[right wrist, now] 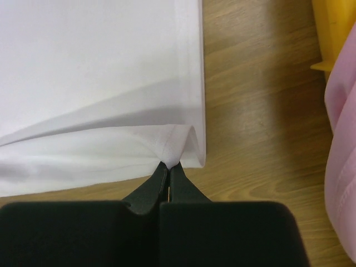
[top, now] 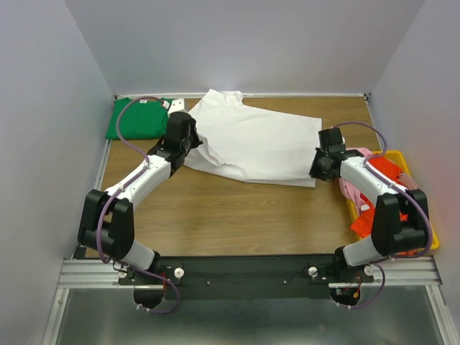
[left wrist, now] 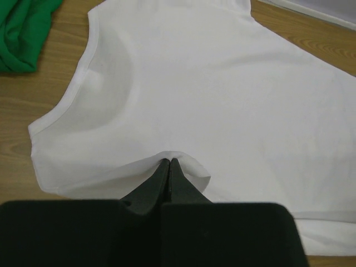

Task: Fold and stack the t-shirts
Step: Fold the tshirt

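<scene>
A white t-shirt lies spread across the middle of the wooden table, neck toward the left. My left gripper is shut on a raised fold of it just below the collar. At the shirt's right edge my right gripper is shut on a pinched corner of the hem. A green t-shirt sits folded at the back left, and its edge shows in the left wrist view. Pink and orange-red t-shirts lie heaped at the right.
A yellow bin at the table's right edge holds the pink and orange-red shirts, close behind my right arm. Its rim and the pink cloth show in the right wrist view. White walls enclose the table on three sides.
</scene>
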Robot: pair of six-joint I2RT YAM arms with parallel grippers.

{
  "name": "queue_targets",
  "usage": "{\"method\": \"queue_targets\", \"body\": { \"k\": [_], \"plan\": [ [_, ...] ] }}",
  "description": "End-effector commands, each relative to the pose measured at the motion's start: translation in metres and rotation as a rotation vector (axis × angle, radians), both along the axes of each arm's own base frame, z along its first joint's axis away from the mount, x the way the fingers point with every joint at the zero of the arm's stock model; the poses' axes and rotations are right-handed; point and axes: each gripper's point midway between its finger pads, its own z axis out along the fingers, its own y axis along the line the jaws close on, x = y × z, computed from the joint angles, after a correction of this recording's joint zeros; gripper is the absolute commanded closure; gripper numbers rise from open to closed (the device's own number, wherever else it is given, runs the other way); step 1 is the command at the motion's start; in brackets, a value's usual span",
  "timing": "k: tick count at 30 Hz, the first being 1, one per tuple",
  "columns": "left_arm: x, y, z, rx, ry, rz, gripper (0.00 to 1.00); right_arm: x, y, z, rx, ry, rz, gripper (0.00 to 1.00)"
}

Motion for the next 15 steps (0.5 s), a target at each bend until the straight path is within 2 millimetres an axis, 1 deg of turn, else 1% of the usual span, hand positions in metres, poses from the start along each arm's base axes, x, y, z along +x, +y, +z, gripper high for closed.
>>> {"method": "queue_targets", "body": {
  "k": [1,2,3,4,6,7,8,9,11,13,14,15],
  "plan": [
    [0.025,-0.01,0.025,-0.025,-0.092,-0.047,1.0,0.02,-0.011,-0.001,-0.02,-0.019,-0.007,1.0],
    [0.028,-0.013,0.028,-0.027,-0.1,-0.057,1.0,0.023,-0.011,-0.002,-0.021,-0.017,-0.007,0.99],
    [0.033,-0.016,0.022,-0.028,-0.089,-0.07,1.0,0.025,-0.01,-0.003,-0.019,-0.02,-0.002,1.0],
    [0.036,-0.019,0.022,-0.028,-0.091,-0.077,1.0,0.027,-0.01,-0.007,-0.019,-0.007,-0.002,0.99],
    [0.046,-0.021,0.021,-0.025,-0.088,-0.085,1.0,0.034,-0.011,-0.007,-0.021,-0.015,-0.001,1.0],
    [0.051,-0.022,0.025,-0.026,-0.099,-0.085,1.0,0.036,-0.012,-0.012,-0.023,-0.002,-0.004,1.0],
    [0.054,-0.02,0.026,-0.025,-0.1,-0.082,1.0,0.038,-0.012,-0.013,-0.026,-0.001,-0.004,1.0],
    [0.058,-0.017,0.021,-0.023,-0.091,-0.076,1.0,0.041,-0.013,-0.012,-0.026,-0.004,-0.005,1.0],
    [0.065,-0.011,0.023,-0.025,-0.099,-0.061,1.0,0.043,-0.015,-0.015,-0.027,0.004,-0.008,1.0],
    [0.069,-0.009,0.022,-0.023,-0.101,-0.059,1.0,0.047,-0.014,-0.012,-0.027,-0.003,-0.005,1.0],
    [0.071,-0.009,0.024,-0.025,-0.109,-0.062,1.0,0.048,-0.015,-0.013,-0.026,-0.001,-0.007,1.0],
    [0.073,-0.007,0.022,-0.026,-0.106,-0.067,1.0,0.05,-0.015,-0.013,-0.025,-0.003,-0.005,0.99]
  ]
}}
